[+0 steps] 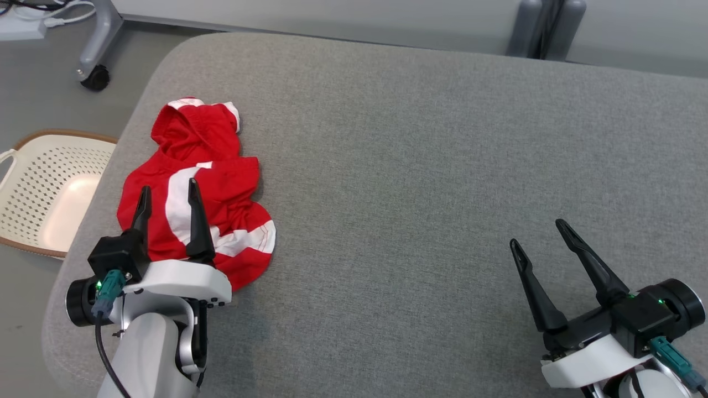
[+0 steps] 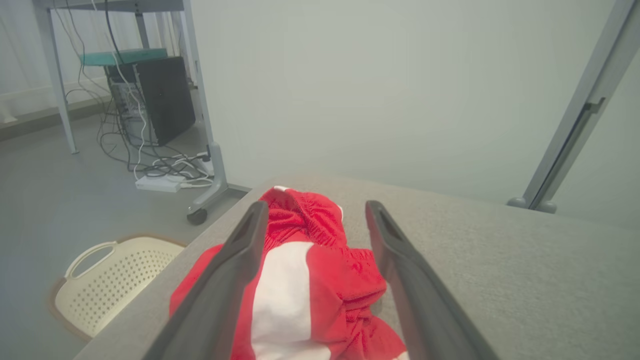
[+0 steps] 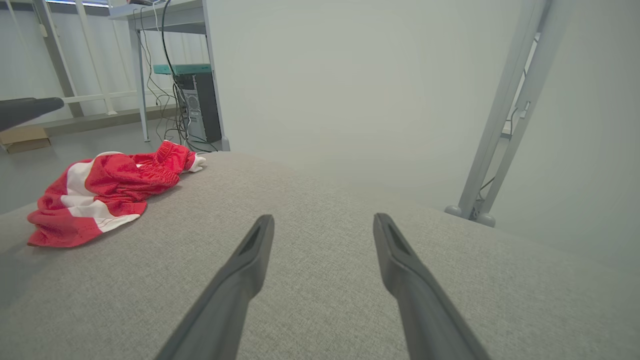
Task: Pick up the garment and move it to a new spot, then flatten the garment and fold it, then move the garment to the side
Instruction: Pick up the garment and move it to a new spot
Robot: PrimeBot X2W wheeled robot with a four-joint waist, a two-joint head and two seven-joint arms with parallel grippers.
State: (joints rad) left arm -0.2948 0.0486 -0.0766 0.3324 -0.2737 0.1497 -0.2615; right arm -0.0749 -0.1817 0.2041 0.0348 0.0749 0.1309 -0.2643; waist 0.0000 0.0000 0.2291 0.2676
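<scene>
Left gripper (image 1: 168, 185) spread, garment (image 1: 191, 135) just below its fingers (crumpled); right gripper (image 1: 536, 232) spread too, garment well apart.

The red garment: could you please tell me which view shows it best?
The head view: it looks down on nearly the whole crumpled garment, the left gripper covering a little. The left wrist view shows it close but cut off behind the fingers; the right wrist view shows it sideways, at the far left.

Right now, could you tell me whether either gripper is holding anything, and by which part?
Nothing is held: the left gripper is open over the crumpled red-and-white shorts, and the right gripper is open over the bare grey pad.
</scene>
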